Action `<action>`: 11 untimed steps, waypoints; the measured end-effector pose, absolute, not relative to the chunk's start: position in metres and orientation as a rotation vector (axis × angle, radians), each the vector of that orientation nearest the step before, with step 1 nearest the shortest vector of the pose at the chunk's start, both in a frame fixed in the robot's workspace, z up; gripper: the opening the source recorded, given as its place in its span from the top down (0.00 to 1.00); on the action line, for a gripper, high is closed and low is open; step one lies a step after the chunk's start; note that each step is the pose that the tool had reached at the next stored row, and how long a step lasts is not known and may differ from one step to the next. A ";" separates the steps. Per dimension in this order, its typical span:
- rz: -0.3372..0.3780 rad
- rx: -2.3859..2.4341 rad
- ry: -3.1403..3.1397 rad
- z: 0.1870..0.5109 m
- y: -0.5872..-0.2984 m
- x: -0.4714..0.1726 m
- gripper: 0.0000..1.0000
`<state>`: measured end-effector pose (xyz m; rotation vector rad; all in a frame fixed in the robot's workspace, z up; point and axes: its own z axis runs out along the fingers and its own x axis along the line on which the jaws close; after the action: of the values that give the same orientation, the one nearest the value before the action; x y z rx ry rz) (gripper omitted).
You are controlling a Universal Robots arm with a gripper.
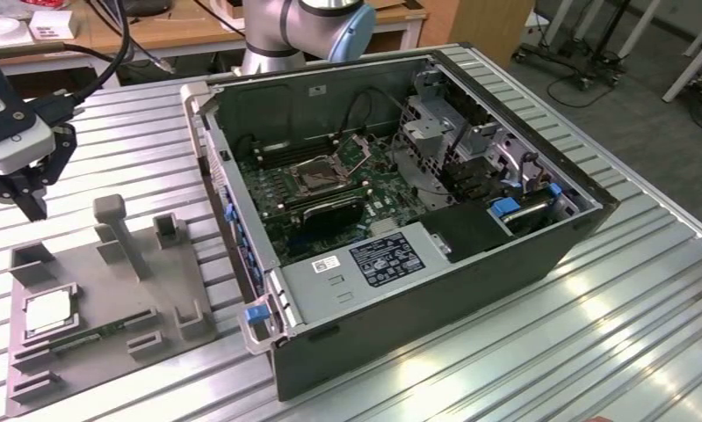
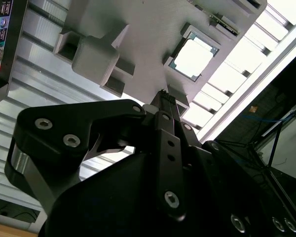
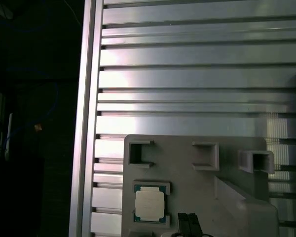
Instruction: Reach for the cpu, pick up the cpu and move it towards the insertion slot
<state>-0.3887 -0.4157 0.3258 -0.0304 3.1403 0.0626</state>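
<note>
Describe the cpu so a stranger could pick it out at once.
Beside the open computer case, toward the exterior view's left, a grey holder plate lies on the slatted table. The cpu sits in a recess on it: flat, square, silvery-white, unlike the long green memory stick beside it.

gripper (image 1: 31, 207): upper body cut by the exterior view's left edge.
arm (image 1: 298, 31): cut by that view's top edge.
holder tray (image 3: 187, 177): one end out of frame, first wrist view.
insertion slot (image 1: 322, 173): contact detail too small to tell.
</note>
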 end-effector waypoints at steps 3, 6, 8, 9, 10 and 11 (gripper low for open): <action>0.063 -0.030 3.140 0.325 -0.416 -0.389 0.89; 0.063 -0.030 3.140 0.324 -0.416 -0.389 0.89; 0.063 -0.030 3.140 0.323 -0.416 -0.389 0.89; 0.063 -0.030 3.140 0.323 -0.416 -0.389 0.89; 0.063 -0.030 3.140 0.323 -0.416 -0.389 0.89; 0.063 -0.030 3.140 0.323 -0.416 -0.389 0.89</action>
<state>-0.3892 -0.4164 0.3225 -0.0304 3.1402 0.0626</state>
